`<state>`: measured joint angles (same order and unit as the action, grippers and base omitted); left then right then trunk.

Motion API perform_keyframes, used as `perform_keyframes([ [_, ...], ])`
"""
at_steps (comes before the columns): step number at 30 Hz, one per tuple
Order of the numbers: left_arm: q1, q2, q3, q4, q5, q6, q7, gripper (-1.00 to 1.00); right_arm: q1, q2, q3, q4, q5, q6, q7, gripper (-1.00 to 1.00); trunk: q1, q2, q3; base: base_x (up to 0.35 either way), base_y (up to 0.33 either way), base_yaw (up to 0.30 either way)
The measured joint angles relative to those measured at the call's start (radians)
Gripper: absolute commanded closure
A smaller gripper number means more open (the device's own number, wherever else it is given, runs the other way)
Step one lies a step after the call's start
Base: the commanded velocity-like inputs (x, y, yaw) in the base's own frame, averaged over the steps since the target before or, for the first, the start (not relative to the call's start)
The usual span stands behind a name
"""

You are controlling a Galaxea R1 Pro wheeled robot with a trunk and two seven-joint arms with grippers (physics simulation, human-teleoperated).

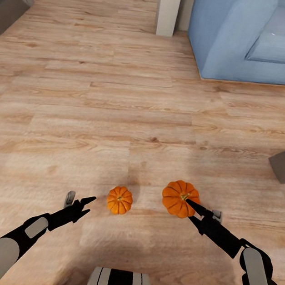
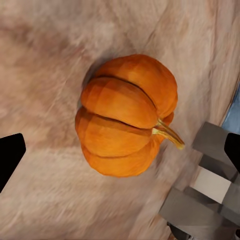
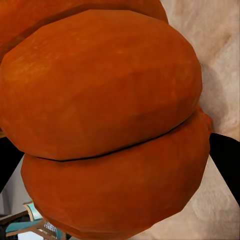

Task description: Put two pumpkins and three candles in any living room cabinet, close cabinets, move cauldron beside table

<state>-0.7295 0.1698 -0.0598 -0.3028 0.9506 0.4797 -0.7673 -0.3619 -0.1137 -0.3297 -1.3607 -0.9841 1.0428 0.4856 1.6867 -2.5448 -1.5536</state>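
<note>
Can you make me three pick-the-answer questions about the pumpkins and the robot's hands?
1. Where are the pumpkins? A on the sofa B on the wooden floor C in a cabinet
2. How many pumpkins are there? A one B two C three
3. What is the left gripper doing? A open beside a pumpkin B squeezing a pumpkin C holding a candle

Answers: 1 B, the small pumpkin lies on the floor. 2 B, a bigger pumpkin sits at the right gripper. 3 A, the left gripper is spread, not touching.

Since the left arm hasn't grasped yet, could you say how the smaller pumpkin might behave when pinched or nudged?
The smaller pumpkin looks rigid, so it should not squash. Its rounded, ribbed sides may slip between the left gripper fingers. Lying free on the floor, it would probably roll if nudged.
</note>
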Motion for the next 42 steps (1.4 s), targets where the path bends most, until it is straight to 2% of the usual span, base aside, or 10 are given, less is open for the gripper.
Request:
perform_keyframes([
  [31,0.000,0.000,0.000,0.001,-0.002,-0.004,0.007,-1.00,0.000,0.001,0.000,-0.003,0.001,0.000,0.000,1.00,0.000,0.000,0.000,0.040,-0.095,0.000],
  [42,0.000,0.000,0.000,0.000,-0.003,-0.005,0.008,-1.00,0.000,0.001,0.001,-0.003,0.000,0.000,0.000,1.00,0.000,0.000,0.000,0.000,-0.021,0.000],
])
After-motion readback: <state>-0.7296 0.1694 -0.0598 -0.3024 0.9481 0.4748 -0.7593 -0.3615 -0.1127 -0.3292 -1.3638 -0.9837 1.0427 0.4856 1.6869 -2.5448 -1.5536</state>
